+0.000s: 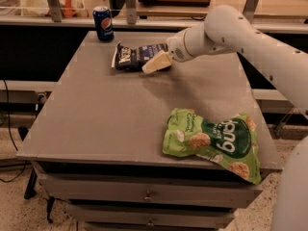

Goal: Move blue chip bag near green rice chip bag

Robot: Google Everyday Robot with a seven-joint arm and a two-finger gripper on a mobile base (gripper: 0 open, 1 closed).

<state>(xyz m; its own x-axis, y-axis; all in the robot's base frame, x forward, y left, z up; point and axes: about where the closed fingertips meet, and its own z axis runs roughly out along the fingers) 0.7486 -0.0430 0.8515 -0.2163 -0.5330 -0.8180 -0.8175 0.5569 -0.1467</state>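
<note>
The claw [156, 62] hangs low over the far part of the table [96, 119], and its tip is at the blue bag [136, 56]. The bag lies flat, directly at the tip and stretching away from it toward the picture's left. If the claw already touches the bag or is only just above it, I cannot tell. If it is released or clenched, I also cannot tell.

The green bag [211, 141] lies well apart from the claw, at the near edge of the table and to the picture's right, with one corner hanging a little over the edge. A can [103, 24] stands beyond the blue bag, at the far corner, also apart from the claw.

I judge the blue bag to be very light and soft. It is a crinkly foil with some air and chips inside, so it will give under pressure and the contents can break. The foil is probably smooth and slippery, and a flat bag offers little to take hold of. The best place, I think, is the end nearest the claw, on a raised fold or on the puffed edge there — pinching across the width, not pressing down on the middle. A light grip should be enough. Too hard a squeeze may crush the chips, and too shallow a pinch may let the foil slide out.
</note>
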